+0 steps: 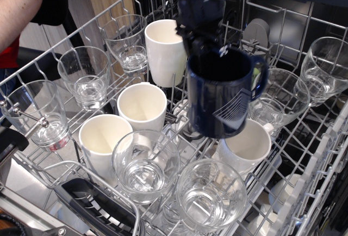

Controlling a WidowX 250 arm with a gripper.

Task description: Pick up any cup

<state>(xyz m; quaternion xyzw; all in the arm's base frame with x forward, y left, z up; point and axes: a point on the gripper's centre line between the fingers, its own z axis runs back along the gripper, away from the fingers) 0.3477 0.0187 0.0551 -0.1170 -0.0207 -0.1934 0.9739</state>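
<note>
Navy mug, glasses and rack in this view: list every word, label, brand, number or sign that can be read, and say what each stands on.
None can be read.
Navy mug, held at its rim by the gripper: a white graphic of fanned stripes on its side, no letters or numbers.
White cups, such as the one at the back: plain.
Glasses, such as the front one: no visible markings.
Dishwasher rack: no labels visible.

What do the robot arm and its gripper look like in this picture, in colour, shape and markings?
The gripper and the arm above it are black, built of blocky, angular plastic-like segments that narrow toward the fingers. A small white mark shows near the fingertips; what it says cannot be read. No sleeve or coloured cover is visible, and the top of the arm is cut off by the picture edge.
</note>
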